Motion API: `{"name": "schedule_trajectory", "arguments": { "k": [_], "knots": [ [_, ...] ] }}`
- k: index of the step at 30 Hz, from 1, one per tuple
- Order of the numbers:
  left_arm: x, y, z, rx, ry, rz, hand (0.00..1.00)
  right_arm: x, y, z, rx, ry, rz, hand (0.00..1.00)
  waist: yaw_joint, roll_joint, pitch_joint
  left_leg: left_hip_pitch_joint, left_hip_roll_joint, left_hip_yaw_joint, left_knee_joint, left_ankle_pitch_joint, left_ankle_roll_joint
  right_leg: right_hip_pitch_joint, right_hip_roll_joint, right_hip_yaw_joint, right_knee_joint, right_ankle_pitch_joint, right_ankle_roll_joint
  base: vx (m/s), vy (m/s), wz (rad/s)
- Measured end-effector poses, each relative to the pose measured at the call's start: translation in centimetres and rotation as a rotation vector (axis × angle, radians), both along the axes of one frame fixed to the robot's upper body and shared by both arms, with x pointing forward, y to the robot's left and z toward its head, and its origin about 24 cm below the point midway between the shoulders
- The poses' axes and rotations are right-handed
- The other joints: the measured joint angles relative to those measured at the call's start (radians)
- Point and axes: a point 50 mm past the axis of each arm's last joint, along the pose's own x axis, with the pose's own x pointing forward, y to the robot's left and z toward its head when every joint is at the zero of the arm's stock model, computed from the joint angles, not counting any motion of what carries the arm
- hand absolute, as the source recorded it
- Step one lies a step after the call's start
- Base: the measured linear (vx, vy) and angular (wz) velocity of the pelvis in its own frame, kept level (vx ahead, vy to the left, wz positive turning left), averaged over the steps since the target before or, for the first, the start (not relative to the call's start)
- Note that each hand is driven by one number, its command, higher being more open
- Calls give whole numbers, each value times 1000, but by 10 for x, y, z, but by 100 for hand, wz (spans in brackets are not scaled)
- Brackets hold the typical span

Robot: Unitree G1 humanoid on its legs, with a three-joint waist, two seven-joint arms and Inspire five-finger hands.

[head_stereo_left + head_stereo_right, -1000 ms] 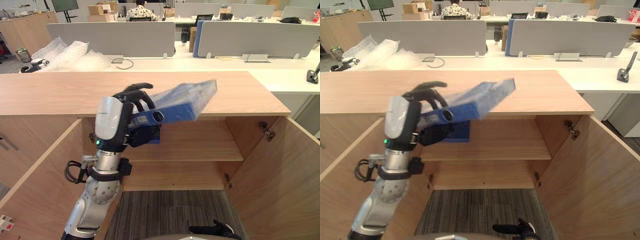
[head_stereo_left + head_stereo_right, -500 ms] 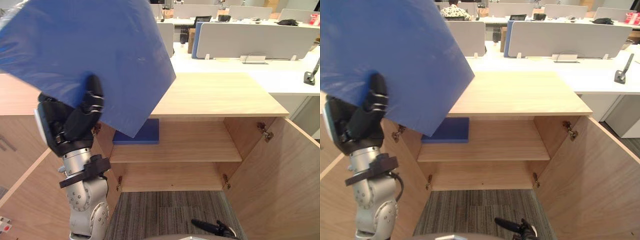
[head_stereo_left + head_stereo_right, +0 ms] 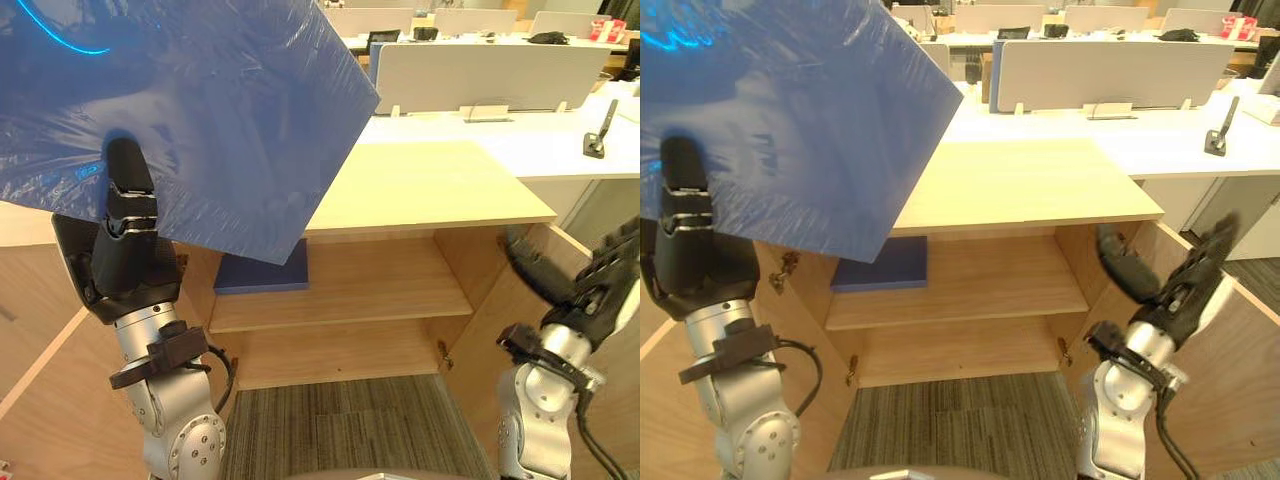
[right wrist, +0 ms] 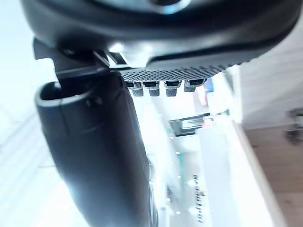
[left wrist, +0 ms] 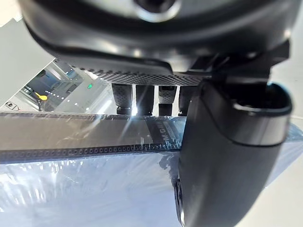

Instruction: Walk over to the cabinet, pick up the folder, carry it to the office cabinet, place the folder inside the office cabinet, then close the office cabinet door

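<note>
The left hand [image 3: 125, 260] clamped the folder [image 3: 200, 100] above the office cabinet [image 3: 430, 185]; the right hand [image 3: 1170, 290] rose fast, fingers relaxed, before its opening. Likely faults: grip slipping on slick wrap, or the folder striking its top

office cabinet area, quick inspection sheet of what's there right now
surface: office cabinet top is light wood; cabinet stands open
job's things: blue folder held up above the cabinet's left side
clutter: flat blue item lying at the left end of the upper shelf
hands: left hand pinches the folder, thumb on its face; right hand open by the cabinet's right side, holding nothing
cables: black ones along both robot arms
surroundings: white desks with grey partitions behind
</note>
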Motion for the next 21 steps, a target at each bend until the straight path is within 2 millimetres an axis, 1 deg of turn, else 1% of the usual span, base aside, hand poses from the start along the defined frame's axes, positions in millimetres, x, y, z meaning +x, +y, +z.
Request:
{"name": "schedule_trajectory", "arguments": {
  "k": [1, 2, 5, 7, 11, 13, 14, 15, 17, 21],
  "knots": [
    [1, 1, -1, 11, 7, 2, 0, 1, 1, 7, -12, -31, 7, 100, -4, 0, 0, 1, 0, 0, 0, 0, 0, 0, 0, 1, 0, 0, 1, -13, 8, -4],
    [5, 2, -6, 45, 32, -12, 0, 2, 0, 22, -58, -103, 29, 100, -5, 1, 0, 2, -1, 1, 0, 0, 0, 0, 0, 3, 0, 2, 3, 0, 0, 0],
    [12, 2, -15, 126, 91, -29, 0, 7, 0, 43, -135, -203, 105, 100, -5, 2, 0, 3, -2, 1, 0, -1, 1, 0, -1, 4, 1, 3, 6, -12, 5, 0],
    [18, 2, -25, 210, 157, -35, 0, 12, 1, 61, -173, -299, 230, 100, -5, 6, 1, 3, -5, -1, 0, -2, 2, 0, -4, 4, 1, 4, 6, -35, 14, 0],
    [23, 3, -33, 318, 224, -34, 0, 21, 4, 85, -256, -389, 435, 100, -5, 11, 4, 1, -6, -4, 0, 0, 4, -1, -4, 3, 1, 4, 6, 0, 0, 0],
    [23, 3, -34, 344, 230, -40, 0, 29, 6, 91, -278, -401, 539, 100, -5, 12, 4, -2, -7, -6, 0, 0, 4, -2, -4, 1, 0, 4, 6, -1, 0, 2],
    [23, 3, -33, 359, 226, -48, 0, 34, 8, 93, -267, -408, 619, 100, -5, 12, 4, -6, -7, -7, 0, 1, 4, -5, -4, -1, 0, 4, 6, 0, 1, 3],
    [23, 3, -33, 365, 225, -51, 0, 37, 9, 94, -262, -408, 656, 100, -5, 12, 4, -7, -7, -8, 0, 1, 5, -6, -4, -1, 0, 4, 7, 5, 3, 4],
    [23, 3, -32, 403, 220, -62, 0, 49, 17, 93, -224, -395, 814, 100, -4, 12, 4, -11, -8, -11, 0, 2, 5, -9, -4, -3, 0, 5, 8, 5, 3, 4],
    [24, 3, -30, 442, 215, -77, 0, 64, 32, 88, -204, -329, 1011, 100, -3, 12, 4, -14, -8, -15, 0, 2, 5, -10, -4, -6, 1, 6, 9, 0, 0, 3]
  ]
}}
